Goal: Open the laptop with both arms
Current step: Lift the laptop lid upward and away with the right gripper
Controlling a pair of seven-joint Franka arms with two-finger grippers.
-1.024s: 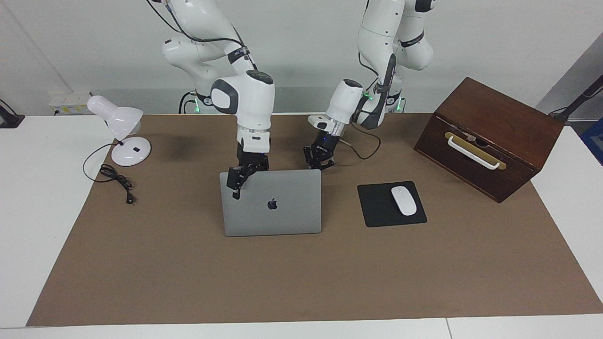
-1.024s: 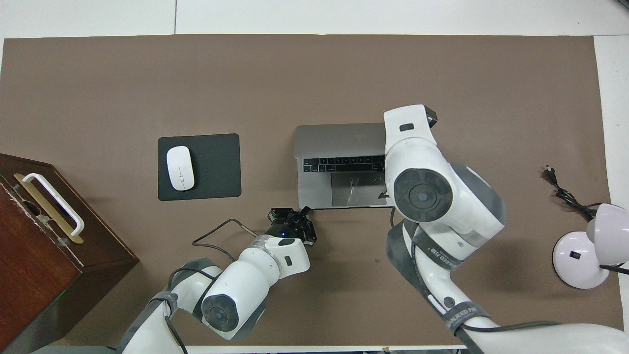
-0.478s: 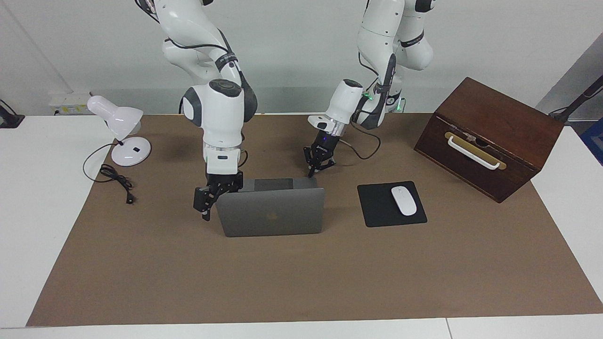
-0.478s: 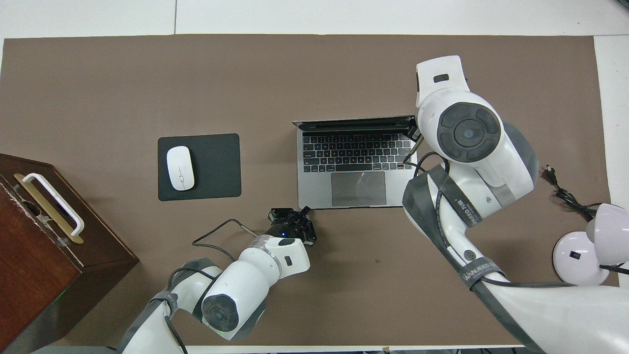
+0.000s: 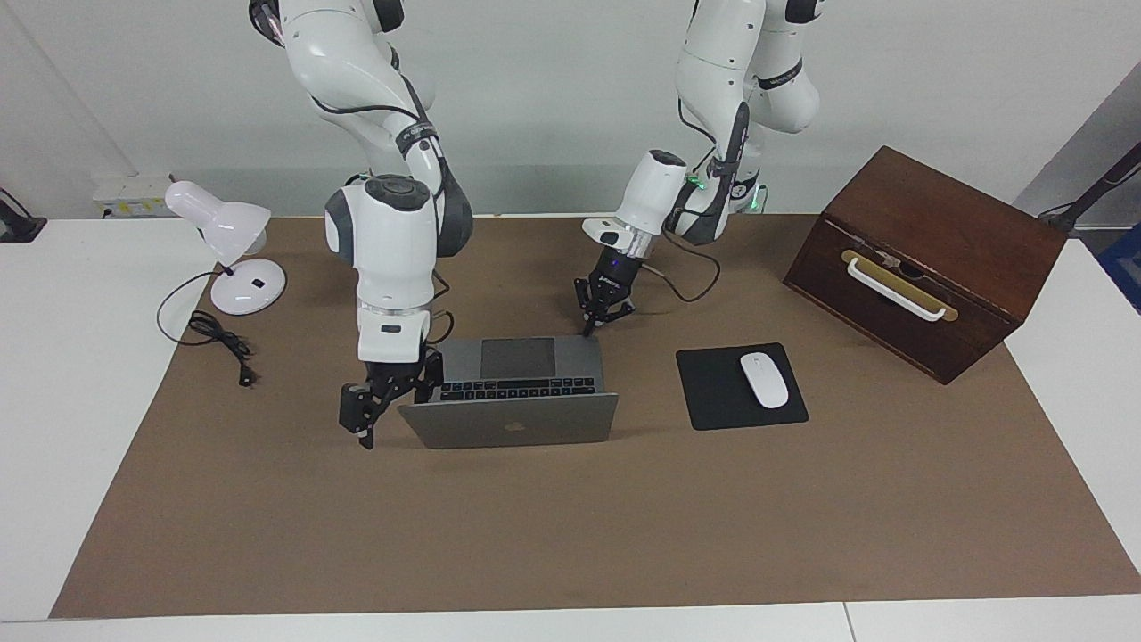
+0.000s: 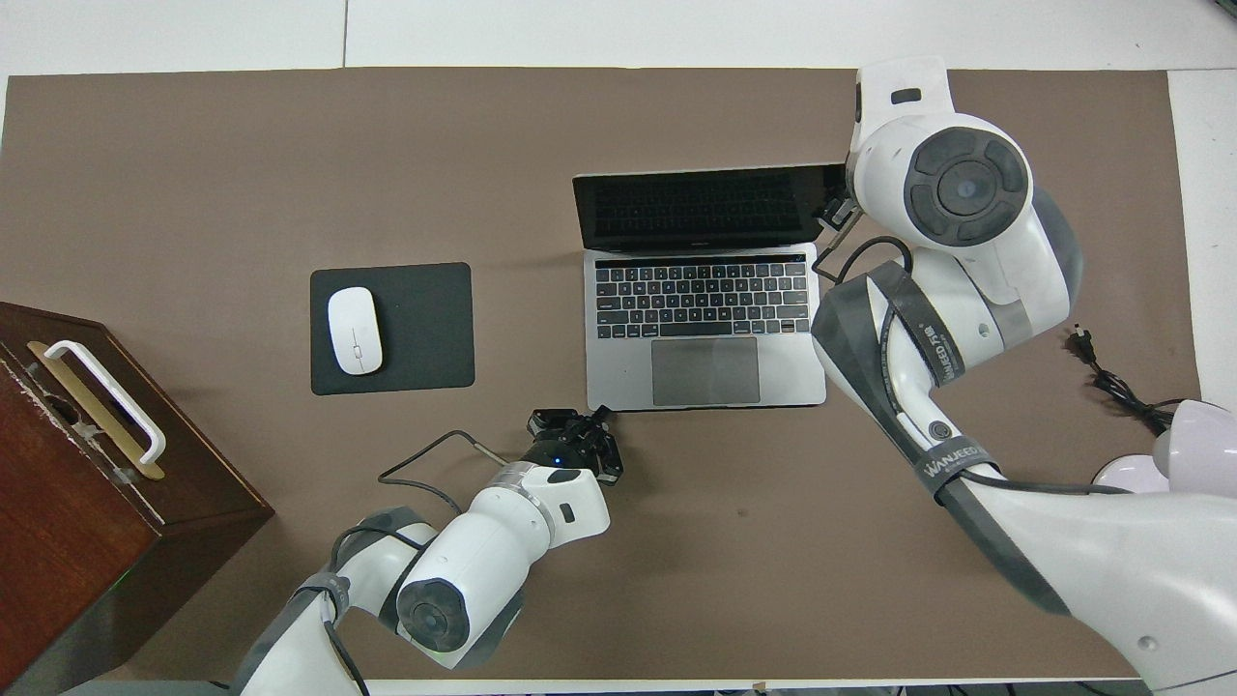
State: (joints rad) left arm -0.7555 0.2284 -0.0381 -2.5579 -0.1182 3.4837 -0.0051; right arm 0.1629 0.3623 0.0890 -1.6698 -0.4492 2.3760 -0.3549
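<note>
The laptop [image 5: 508,401] is sitting open mid-counter, lid leaning back past upright. The right gripper [image 5: 364,412], jaws unreadable, is hanging at its nine o'clock lid corner; the left gripper [image 5: 595,319], jaws closed, is pressing the base's one o'clock corner. Only releasing seems left.

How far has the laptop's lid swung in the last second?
Yes, it moved. The laptop lid, upright over its base a second ago, now leans well back, away from the robots, while the mouse pad beside it stays put.
</note>
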